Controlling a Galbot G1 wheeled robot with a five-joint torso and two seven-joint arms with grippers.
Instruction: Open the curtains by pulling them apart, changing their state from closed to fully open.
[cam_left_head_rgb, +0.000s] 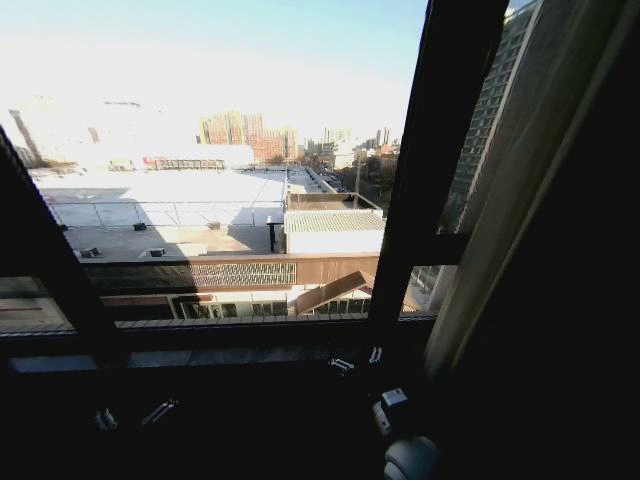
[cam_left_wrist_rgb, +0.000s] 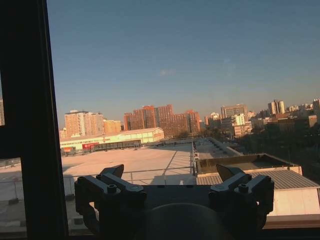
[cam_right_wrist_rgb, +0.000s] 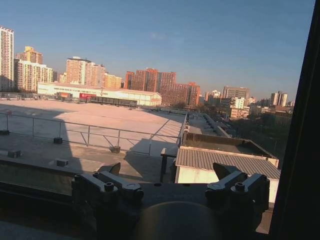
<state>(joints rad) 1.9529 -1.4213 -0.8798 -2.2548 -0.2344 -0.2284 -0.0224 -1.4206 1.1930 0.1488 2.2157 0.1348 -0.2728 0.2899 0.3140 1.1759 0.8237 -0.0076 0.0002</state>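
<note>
Curtain (cam_left_head_rgb: 520, 170) hangs gathered right of right claw (cam_left_head_rgb: 358, 360).

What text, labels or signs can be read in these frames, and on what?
None can be read.
Red sign band on the long low white building: too small to read.
Same red band in the right wrist view: blurred.
Black left gripper and black right gripper: no markings show.
</note>
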